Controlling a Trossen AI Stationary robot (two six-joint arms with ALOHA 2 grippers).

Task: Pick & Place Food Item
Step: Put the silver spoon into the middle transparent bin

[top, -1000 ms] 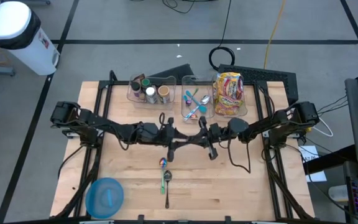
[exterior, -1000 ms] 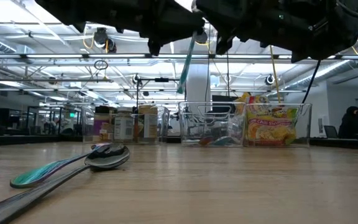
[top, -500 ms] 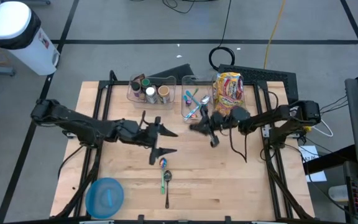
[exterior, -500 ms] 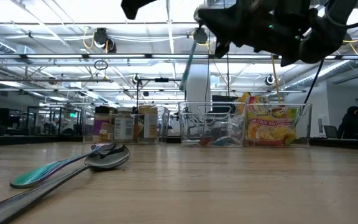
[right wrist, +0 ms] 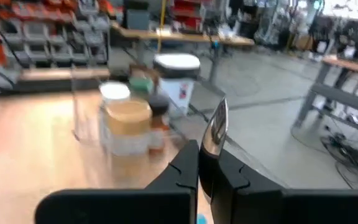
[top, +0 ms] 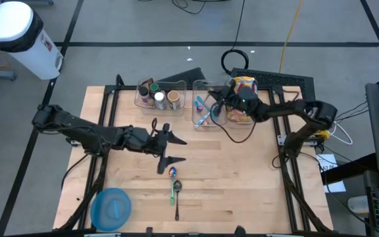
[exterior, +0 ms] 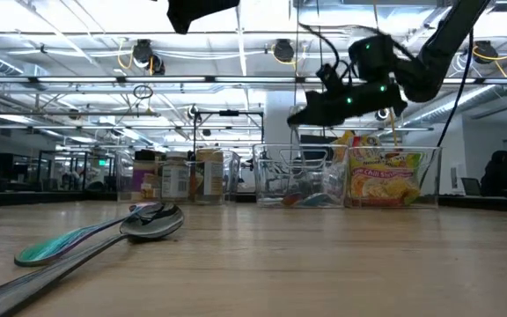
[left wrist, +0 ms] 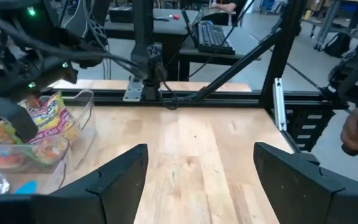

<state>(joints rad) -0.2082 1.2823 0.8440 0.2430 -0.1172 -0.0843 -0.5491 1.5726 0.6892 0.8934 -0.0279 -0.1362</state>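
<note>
Right gripper (top: 221, 103) clamped on shiny metal spoon (right wrist: 215, 126) above clear plastic utensil bin (top: 208, 113), left gripper (top: 174, 149) fingers apart over light wooden table (top: 242, 184), empty, yellow snack packet (top: 243, 99) in neighbouring bin.

Spoons (top: 175, 191) right of bowl (top: 111, 208)

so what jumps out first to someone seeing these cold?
The right gripper hangs over the clear utensil bin at the table's back, shut on a spoon. Mid-table, the left gripper hovers open above two spoons lying on the wood, with a blue bowl at the front-left corner.
</note>
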